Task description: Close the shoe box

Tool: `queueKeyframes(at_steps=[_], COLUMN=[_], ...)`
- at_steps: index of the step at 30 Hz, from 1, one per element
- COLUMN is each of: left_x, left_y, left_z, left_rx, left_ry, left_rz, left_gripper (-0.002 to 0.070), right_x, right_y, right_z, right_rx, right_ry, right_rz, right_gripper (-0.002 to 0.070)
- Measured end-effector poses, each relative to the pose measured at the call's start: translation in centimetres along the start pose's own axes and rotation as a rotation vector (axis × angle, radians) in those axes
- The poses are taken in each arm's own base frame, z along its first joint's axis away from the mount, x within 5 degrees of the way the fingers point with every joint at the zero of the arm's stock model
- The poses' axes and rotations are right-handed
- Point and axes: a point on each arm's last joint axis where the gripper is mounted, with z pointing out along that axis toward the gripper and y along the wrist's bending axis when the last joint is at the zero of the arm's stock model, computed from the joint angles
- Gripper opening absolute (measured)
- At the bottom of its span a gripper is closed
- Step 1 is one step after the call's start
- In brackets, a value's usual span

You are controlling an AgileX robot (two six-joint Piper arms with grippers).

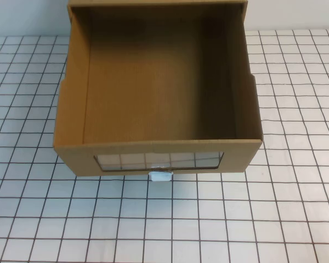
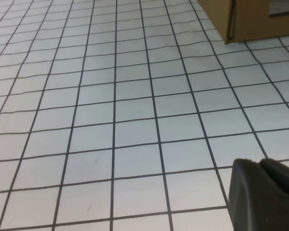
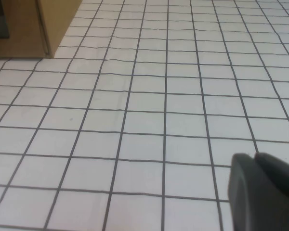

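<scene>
The shoe box (image 1: pixel 159 98) is a brown cardboard drawer, pulled out towards me and empty inside. Its front has a clear window (image 1: pixel 159 161) with a small white handle (image 1: pixel 159 176) below it. My left gripper (image 2: pixel 257 163) is shut and empty, low over the gridded table, with a corner of the box (image 2: pixel 250 19) well ahead of it. My right gripper (image 3: pixel 254 158) is also shut and empty over the table, with the box's other front corner (image 3: pixel 33 24) ahead of it. Neither gripper shows in the high view.
The table is covered by a white cloth with a black grid (image 1: pixel 170 219). The box's outer sleeve (image 1: pixel 156 4) sits at the far edge of the view.
</scene>
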Motion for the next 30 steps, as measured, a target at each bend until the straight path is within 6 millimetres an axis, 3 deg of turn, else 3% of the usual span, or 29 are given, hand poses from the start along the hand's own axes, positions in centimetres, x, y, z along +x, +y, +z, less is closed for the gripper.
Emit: queueKeyframes(at_steps=[30], left_x=[-0.05], left_y=[0.47], left_z=[-0.01], left_rx=[-0.051], left_ry=[-0.003], left_rz=[0.114], left_gripper=[-0.0006], right_x=[0.0], right_y=[0.0], right_z=[0.0], right_rx=[0.0], right_ry=[0.0], right_rz=[0.0], right_gripper=[-0.0013])
